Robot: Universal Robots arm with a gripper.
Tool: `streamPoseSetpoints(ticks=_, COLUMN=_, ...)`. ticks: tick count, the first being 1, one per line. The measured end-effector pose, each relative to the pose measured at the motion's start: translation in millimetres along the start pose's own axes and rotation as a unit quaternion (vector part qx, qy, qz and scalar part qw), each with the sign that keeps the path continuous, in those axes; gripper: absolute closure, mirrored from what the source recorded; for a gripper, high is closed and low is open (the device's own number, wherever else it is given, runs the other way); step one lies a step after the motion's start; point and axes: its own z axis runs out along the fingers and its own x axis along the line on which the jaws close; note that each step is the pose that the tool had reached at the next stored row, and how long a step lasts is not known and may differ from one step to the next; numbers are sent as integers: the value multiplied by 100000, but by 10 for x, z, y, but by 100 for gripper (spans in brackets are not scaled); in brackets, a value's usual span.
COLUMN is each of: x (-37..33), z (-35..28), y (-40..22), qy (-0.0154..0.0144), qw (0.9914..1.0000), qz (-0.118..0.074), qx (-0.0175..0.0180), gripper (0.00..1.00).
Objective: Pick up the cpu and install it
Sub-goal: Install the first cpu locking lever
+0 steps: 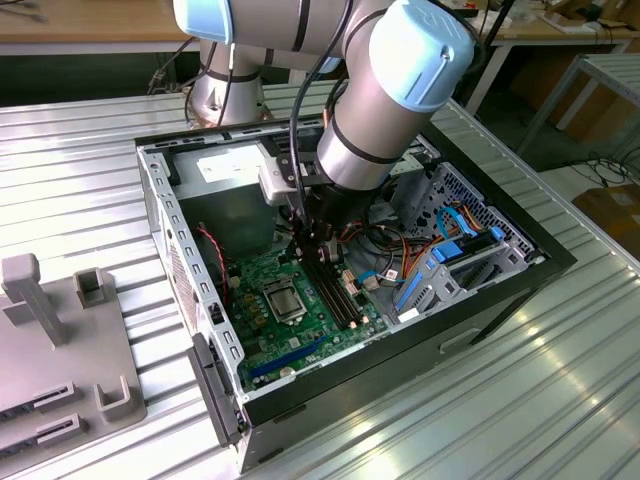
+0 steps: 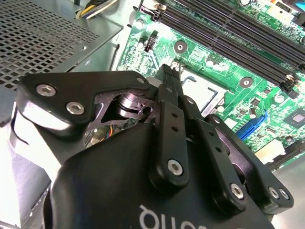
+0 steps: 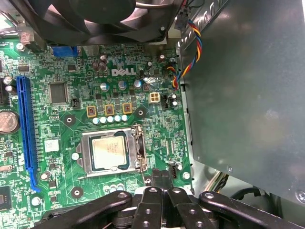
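Observation:
The cpu (image 3: 110,152) lies flat in its socket on the green motherboard (image 3: 62,71), its silver-grey top showing inside the metal frame. In the exterior view the cpu (image 1: 283,300) sits mid-board inside the open computer case. My gripper (image 3: 161,173) is shut, with its fingertips pressed together just beside the socket's edge, near the end of the thin retaining lever (image 3: 138,143). Nothing shows between the fingers. In the second wrist view the gripper (image 2: 170,70) points down at the board right by the socket. In the exterior view the gripper (image 1: 312,252) hangs low inside the case, just beyond the socket.
A grey power-supply box (image 3: 248,86) stands close beside the gripper. A black fan (image 3: 109,14) overhangs the board's far end. Long black memory slots (image 2: 228,24) run past the socket. A drive cage with blue cables (image 1: 450,250) is at the exterior view's right. A grey fixture (image 1: 50,340) lies outside the case.

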Motion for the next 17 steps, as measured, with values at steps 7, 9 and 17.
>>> streamPoseSetpoints(ticks=7, x=-2, z=-23, y=19, qy=407, qw=99988, qz=-1438, qx=484, gripper=89)
streamPoseSetpoints(ticks=9, x=-1, z=-26, y=20, qy=555, qw=99975, qz=-2011, qx=755, gripper=89)
streamPoseSetpoints(ticks=17, x=96, z=-41, y=20, qy=771, qw=99942, qz=-3164, qx=962, gripper=89)
